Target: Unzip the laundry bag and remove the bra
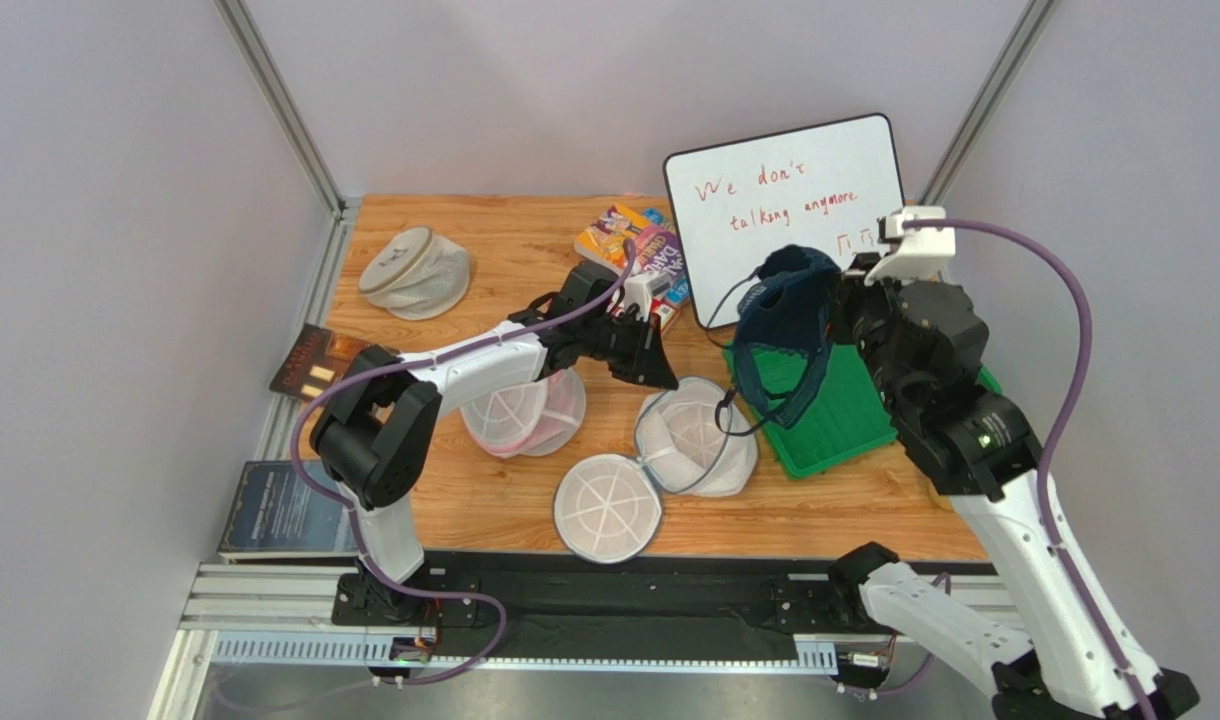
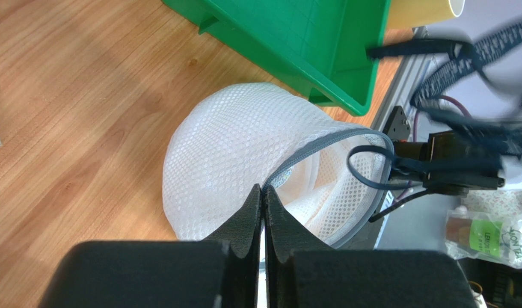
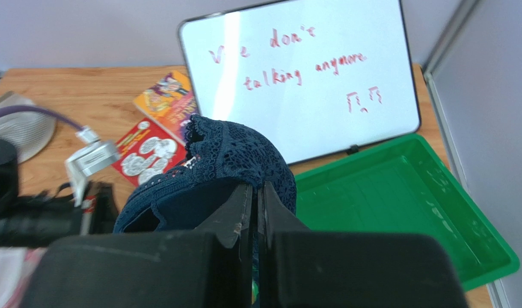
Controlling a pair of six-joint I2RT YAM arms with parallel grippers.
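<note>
Wooden table (image 1: 496, 240); whiteboard (image 1: 812, 165): "We don't talking anymore"; right fingers (image 3: 234, 215) clamp bra (image 3: 238, 154), left fingers (image 2: 247, 218) pinch laundry bag (image 2: 231, 141).

Wooden bench (image 1: 519, 248) has a white mesh drum bag (image 1: 703, 438) right by the left pincer (image 1: 658, 371), green plastic tray (image 1: 849, 423) just past it.

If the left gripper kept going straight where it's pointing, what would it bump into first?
The white mesh laundry bag: the left gripper's shut tips point at its grey zipper rim, seemingly very close.
</note>
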